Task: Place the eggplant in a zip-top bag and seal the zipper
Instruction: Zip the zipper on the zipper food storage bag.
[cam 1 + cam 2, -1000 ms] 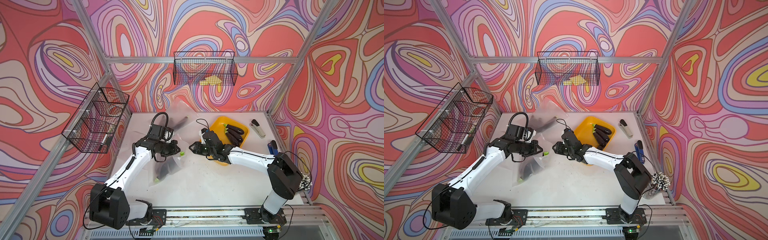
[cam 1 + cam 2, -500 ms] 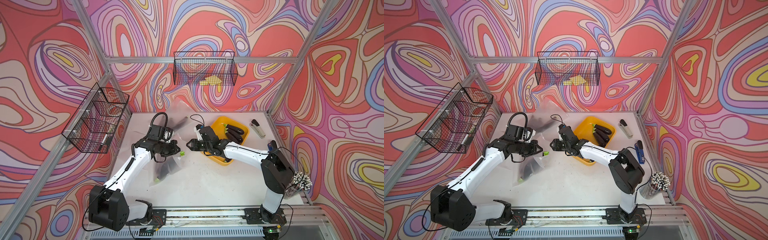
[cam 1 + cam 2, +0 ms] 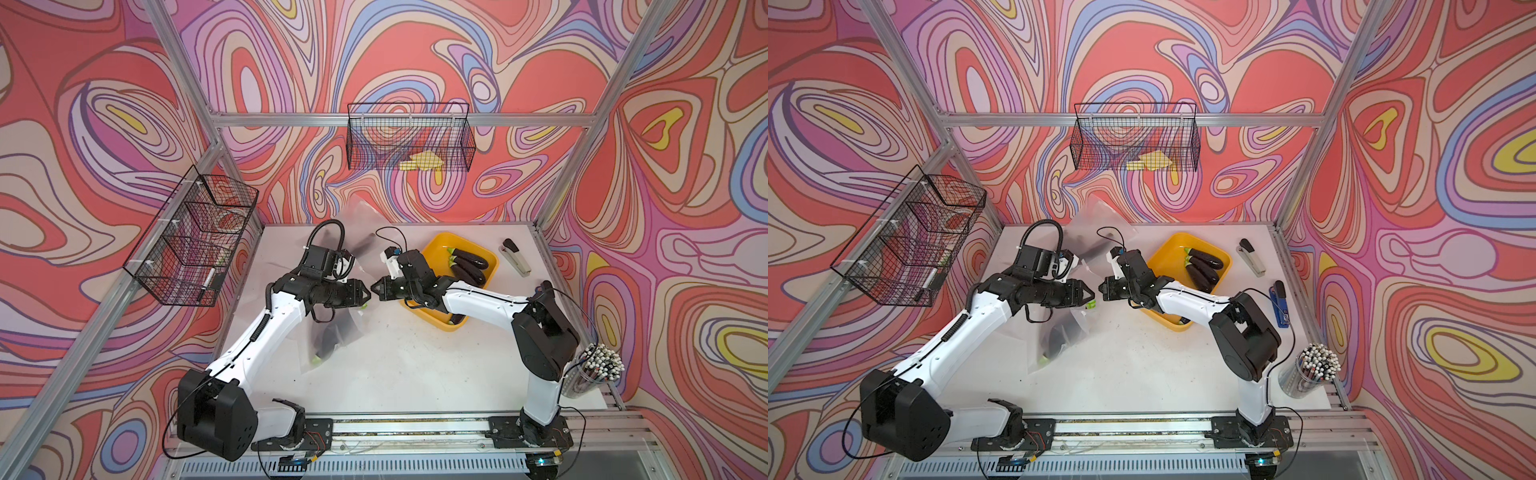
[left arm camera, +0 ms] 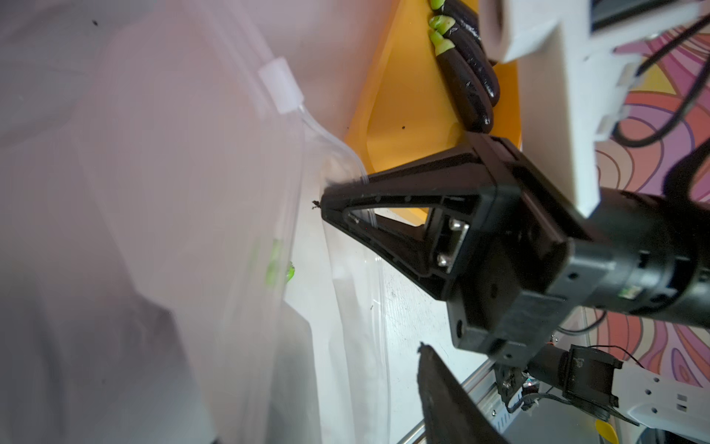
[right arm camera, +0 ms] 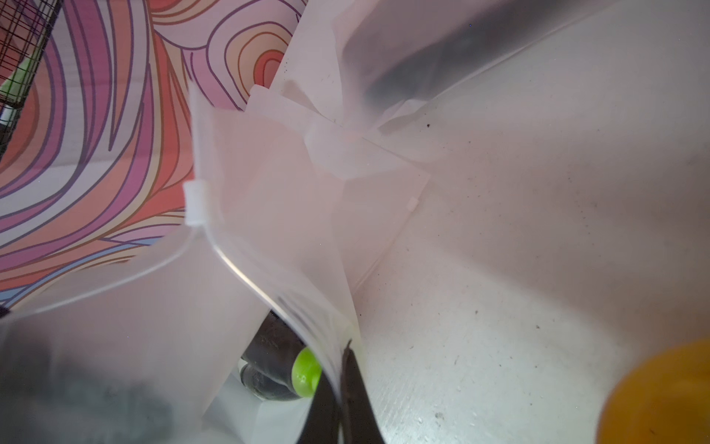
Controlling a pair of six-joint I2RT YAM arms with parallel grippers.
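Toward the front of the table (image 3: pixel 395 374), the zip-top bag (image 3: pixel 305 353) lies partly under the left arm, with the eggplant (image 3: pixel 329 337) showing dark inside it. At the bag's far end the left gripper (image 3: pixel 368 295) has its jaws parted; its one finger (image 4: pixel 442 392) visible in the wrist view is clear of the plastic. Tip to tip with it, the right gripper (image 4: pixel 324 202) is pinched tight on the bag's top edge. The zipper tracks stand apart between it and the white slider (image 4: pixel 280 84). To the right sits a yellow tray (image 3: pixel 434 251) holding more eggplants (image 3: pixel 467 262).
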